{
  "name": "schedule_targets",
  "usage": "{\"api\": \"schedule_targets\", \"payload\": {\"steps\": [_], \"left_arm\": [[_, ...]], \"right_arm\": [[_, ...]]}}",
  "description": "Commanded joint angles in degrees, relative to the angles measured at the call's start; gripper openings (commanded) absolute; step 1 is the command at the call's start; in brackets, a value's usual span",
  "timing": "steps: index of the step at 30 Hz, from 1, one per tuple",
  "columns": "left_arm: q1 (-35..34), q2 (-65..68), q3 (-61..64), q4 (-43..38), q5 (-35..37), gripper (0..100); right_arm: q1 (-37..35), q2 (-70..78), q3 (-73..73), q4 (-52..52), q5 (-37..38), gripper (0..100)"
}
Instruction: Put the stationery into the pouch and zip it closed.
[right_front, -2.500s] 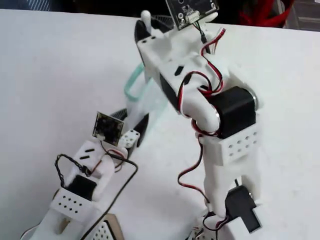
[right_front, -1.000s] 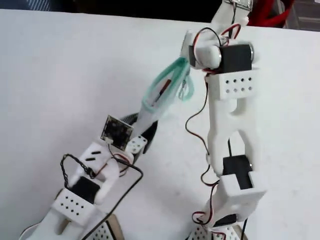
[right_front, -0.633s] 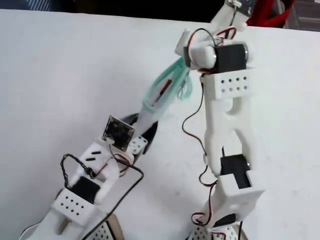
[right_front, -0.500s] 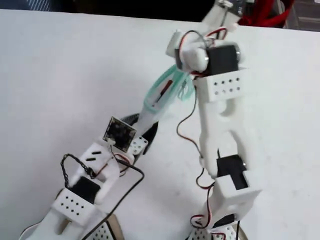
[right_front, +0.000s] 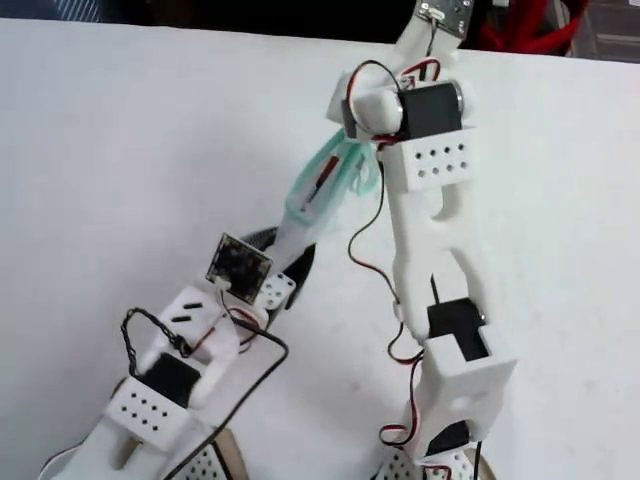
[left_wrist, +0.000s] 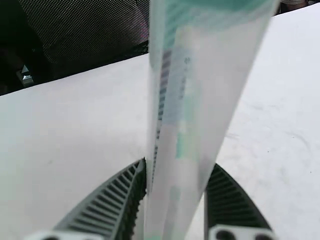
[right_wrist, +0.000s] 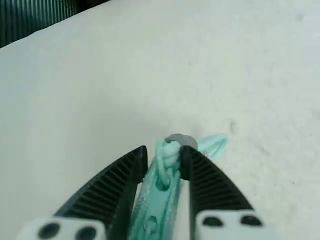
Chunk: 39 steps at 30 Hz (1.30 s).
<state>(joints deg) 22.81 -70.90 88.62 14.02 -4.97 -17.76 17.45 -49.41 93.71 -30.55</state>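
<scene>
Pouch (right_front: 318, 196), translucent with a teal zip, hangs taut on a slant above the table (right_front: 120, 150); the left gripper (left_wrist: 175, 172) pinches its near end, the right gripper (right_wrist: 164, 152) pinches the zip pull (right_wrist: 175, 141) at the far end. Over the past few seconds the right arm has swung from above the left gripper out to the pouch's far end, then drifted slightly sideways; the zip looks drawn along nearly its whole length. A pen-like item (left_wrist: 167, 100) lies inside, so the task seems close to done.

one pouch (right_front: 312, 195), two arms (right_front: 440, 240) (right_front: 165, 365), one table (right_front: 120, 130)
</scene>
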Motion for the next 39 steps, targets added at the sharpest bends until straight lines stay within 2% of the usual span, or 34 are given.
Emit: {"api": "schedule_targets", "payload": {"steps": [1, 17, 24, 29, 34, 39], "left_arm": [[0.92, 0.22, -0.44, 0.09, -0.62, 18], [0.57, 0.22, -0.44, 0.09, -0.53, 18], [0.48, 0.22, -0.53, 0.09, -0.44, 18], [0.40, 0.13, -1.41, 0.44, -0.44, 18], [-0.57, 0.13, -2.55, 0.53, -0.79, 18], [-3.56, 0.13, -9.58, 8.18, -0.44, 18]], "right_arm": [[0.40, -2.51, -3.16, 0.75, 2.37, 1.7], [0.84, -12.70, -6.59, 1.19, 2.99, 2.0], [-1.19, -14.73, -6.68, 3.21, 7.56, 1.8], [-7.43, -16.13, -6.59, 4.62, 17.23, 1.8], [-9.89, -17.54, -6.51, 4.70, 22.51, 1.8], [-9.89, -17.80, -0.53, 4.79, 23.12, 1.8]]}}
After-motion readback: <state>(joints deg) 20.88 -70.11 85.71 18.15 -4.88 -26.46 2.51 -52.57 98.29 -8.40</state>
